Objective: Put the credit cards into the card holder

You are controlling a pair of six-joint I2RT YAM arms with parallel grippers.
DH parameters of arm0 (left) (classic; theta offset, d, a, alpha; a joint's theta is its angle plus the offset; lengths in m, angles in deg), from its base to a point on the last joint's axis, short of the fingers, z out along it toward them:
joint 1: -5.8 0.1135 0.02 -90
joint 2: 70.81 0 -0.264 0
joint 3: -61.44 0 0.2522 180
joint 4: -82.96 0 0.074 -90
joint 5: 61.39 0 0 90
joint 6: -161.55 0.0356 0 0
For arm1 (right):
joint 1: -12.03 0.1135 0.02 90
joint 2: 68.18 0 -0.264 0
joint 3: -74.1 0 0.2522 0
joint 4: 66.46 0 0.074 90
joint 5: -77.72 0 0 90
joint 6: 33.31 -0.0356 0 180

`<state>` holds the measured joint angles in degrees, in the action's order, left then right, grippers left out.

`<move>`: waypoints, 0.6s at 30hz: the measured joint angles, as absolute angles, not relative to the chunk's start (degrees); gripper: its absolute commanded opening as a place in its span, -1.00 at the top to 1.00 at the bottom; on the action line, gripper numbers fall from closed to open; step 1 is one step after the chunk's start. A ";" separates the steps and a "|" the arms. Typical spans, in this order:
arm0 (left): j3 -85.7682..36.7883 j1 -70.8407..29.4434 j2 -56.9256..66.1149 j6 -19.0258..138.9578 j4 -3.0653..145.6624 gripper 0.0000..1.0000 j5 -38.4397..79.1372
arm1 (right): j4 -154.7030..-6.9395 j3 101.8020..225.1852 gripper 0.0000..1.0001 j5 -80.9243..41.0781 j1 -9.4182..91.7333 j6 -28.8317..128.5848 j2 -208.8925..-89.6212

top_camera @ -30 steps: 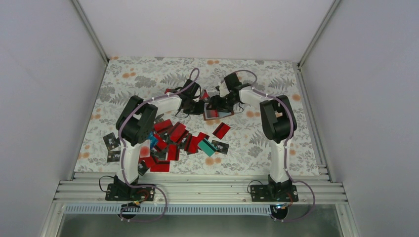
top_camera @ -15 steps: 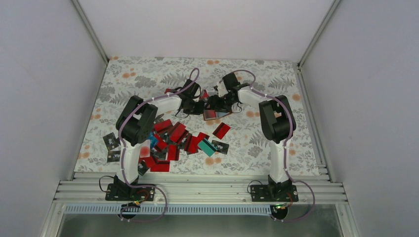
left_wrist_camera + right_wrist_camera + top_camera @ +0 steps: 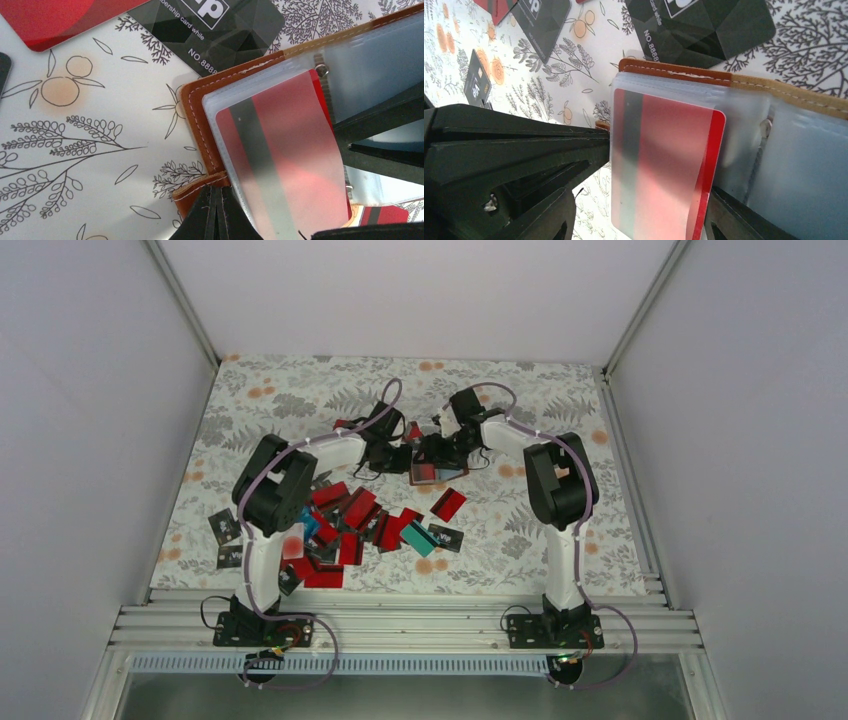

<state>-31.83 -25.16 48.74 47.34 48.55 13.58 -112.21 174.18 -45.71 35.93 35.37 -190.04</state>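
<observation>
On table (image 3: 300, 390) — card holder (image 3: 196, 102); red card (image 3: 295, 145) in pocket

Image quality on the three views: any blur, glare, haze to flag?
Top external: even, soft light, no glare, but the brown leather card holder is tiny. Left wrist: holder stitching sharp, left gripper dark and featureless. Right wrist: red striped card hazy behind its frosted sleeve.
</observation>
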 measured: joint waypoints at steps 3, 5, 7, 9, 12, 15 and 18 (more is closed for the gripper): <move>-31.39 -25.23 48.19 47.34 48.11 0.95 13.78 | -113.09 174.18 -0.33 -45.30 35.93 35.61 -189.93; -31.10 -25.33 47.75 47.36 47.44 0.95 13.95 | -113.70 174.18 -0.35 -45.01 35.91 35.83 -189.54; -30.97 -25.49 47.29 47.40 46.65 0.95 14.11 | -114.57 174.18 -0.36 -44.86 35.84 36.22 -188.77; -30.93 -25.51 46.77 47.56 45.78 0.95 14.48 | -115.14 174.18 -0.37 -44.86 35.80 36.48 -187.61; -30.93 -25.55 46.05 47.60 44.84 0.95 14.87 | -115.62 173.86 -0.36 -44.86 35.76 36.79 -185.38; -30.93 -25.55 45.35 47.80 44.03 0.95 15.20 | -115.62 172.72 -0.37 -44.71 35.76 36.88 -182.87; -30.93 -25.55 44.41 47.99 43.22 0.95 15.94 | -115.65 170.58 -0.36 -44.55 35.73 36.92 -180.07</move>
<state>-30.93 -25.55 44.41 47.99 43.22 15.94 -115.65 170.58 -44.55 35.73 36.92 -180.07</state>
